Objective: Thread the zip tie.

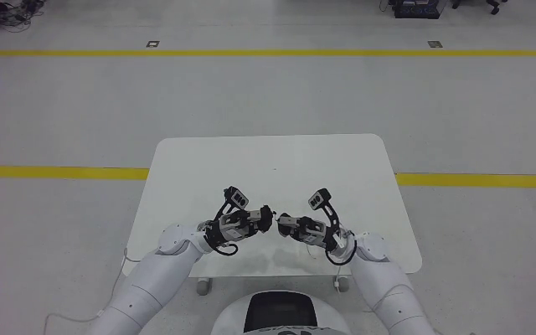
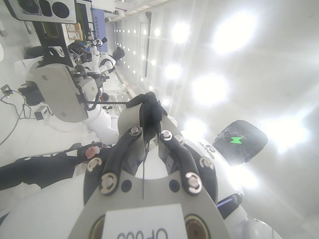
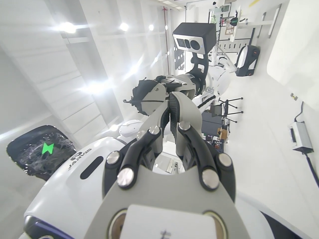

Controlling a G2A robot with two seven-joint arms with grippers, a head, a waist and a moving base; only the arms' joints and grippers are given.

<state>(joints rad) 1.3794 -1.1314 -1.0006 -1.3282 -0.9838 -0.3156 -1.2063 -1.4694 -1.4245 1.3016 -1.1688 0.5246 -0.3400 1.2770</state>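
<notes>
White table (image 1: 335, 167) lies beneath the black zip tie (image 2: 144, 170)

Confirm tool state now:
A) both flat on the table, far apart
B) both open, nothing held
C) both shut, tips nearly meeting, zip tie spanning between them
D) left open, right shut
C: the left tool and right tool are both shut, tip to tip over the table, with the zip tie running between them.
</notes>
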